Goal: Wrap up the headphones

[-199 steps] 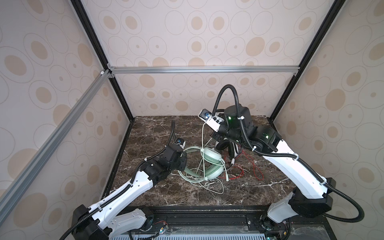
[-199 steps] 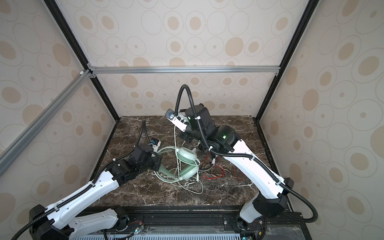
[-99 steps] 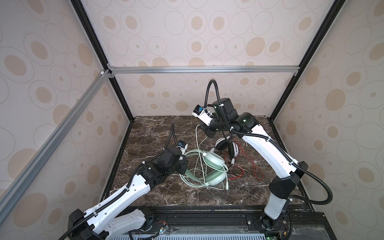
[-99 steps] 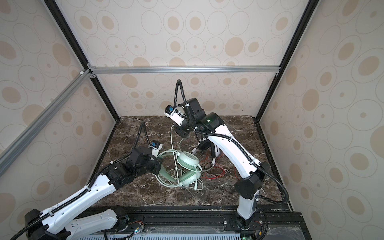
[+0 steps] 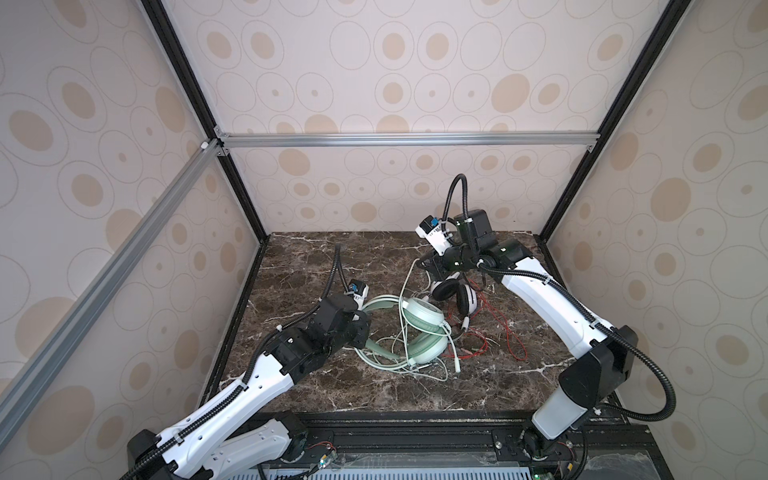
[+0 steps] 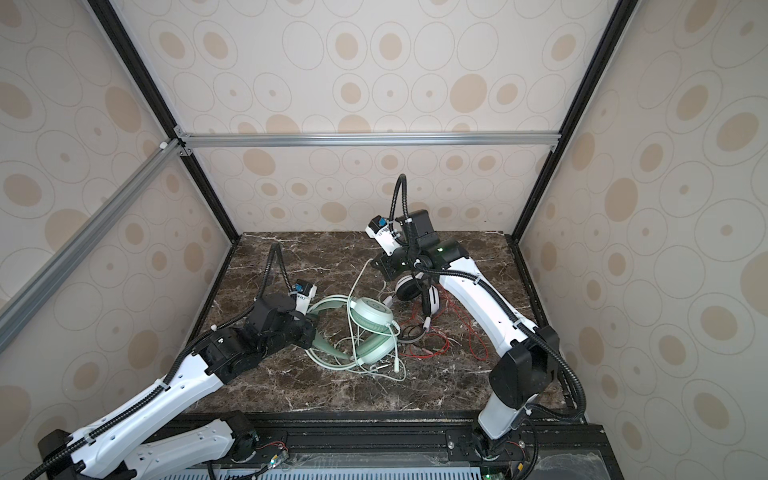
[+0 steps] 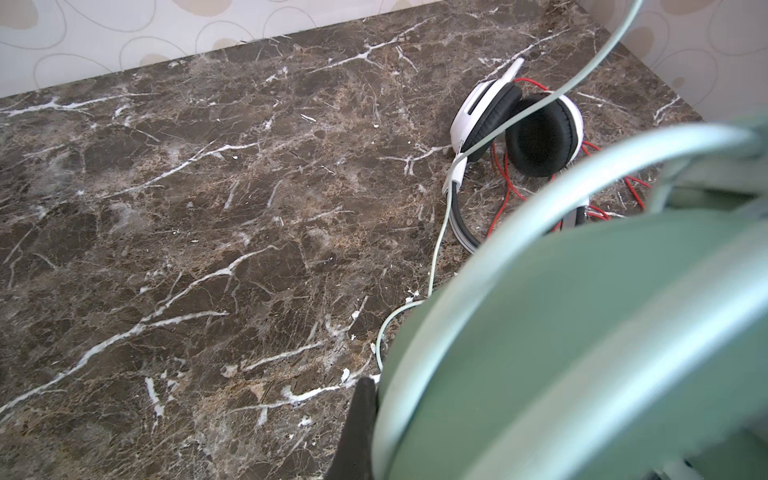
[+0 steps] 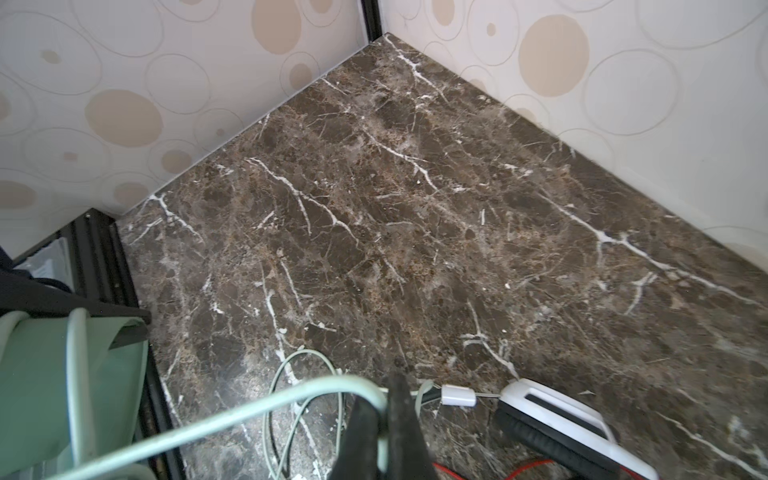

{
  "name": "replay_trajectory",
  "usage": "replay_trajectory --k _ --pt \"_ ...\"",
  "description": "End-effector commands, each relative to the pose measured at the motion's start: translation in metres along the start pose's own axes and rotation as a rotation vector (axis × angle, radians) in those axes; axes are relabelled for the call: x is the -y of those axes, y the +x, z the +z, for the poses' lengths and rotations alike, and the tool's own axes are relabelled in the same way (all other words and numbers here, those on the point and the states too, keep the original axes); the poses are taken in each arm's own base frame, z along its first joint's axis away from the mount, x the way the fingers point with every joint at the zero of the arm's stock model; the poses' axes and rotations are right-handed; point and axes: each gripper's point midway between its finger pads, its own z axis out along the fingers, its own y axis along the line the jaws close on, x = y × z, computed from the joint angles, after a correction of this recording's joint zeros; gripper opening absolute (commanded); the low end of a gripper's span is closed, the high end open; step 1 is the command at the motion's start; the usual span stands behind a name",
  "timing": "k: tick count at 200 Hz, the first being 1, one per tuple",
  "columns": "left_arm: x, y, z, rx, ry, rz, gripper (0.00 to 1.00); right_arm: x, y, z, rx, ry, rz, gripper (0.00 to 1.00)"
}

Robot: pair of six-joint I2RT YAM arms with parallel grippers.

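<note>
Your green headphones (image 5: 420,322) lie near the middle of the table (image 5: 307,266). They have mint cups and a mint band, and the pale green cable (image 5: 402,291) is looped loosely over and around them. Just behind them, toward the back right corner, sit the white headphones (image 5: 455,293) with black pads. Their thin red cable (image 5: 476,348) is strewn toward the right edge.

Your left claw (image 5: 365,330) is pressed together on the green band. The left wrist view shows only one dark finger (image 7: 359,428) beside it. Your right claw (image 8: 388,415) hangs above the white headphones, pinching the pale green cable, which climbs to it from the green cups.

The green headphones' long axis seems to run left to right, with the band toward the left edge and the cups toward the right. The cable tangle makes that hard to judge.
</note>
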Motion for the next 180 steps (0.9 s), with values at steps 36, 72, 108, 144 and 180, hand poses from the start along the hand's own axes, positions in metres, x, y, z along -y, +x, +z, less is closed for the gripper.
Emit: replay_trajectory --k 36,72,108,144,180 --pt "0.042 -0.091 -0.064 0.205 0.22 -0.078 0.0 -0.031 -0.014 0.028 0.185 -0.323 0.055 0.2" --pt "0.018 -0.133 -0.078 0.251 0.086 -0.139 0.0 -0.019 0.007 0.038 0.241 -0.414 0.193 0.46" --pt "-0.024 -0.16 -0.067 0.259 0.004 -0.229 0.0 0.005 0.053 0.037 0.223 -0.354 0.32 0.52" --pt "-0.062 -0.187 -0.058 0.301 -0.028 -0.298 0.0 0.0 0.098 0.034 0.165 -0.334 0.35 0.53" --pt "-0.082 -0.203 -0.052 0.31 -0.059 -0.318 0.0 -0.021 0.131 0.037 0.112 -0.348 0.348 0.54"
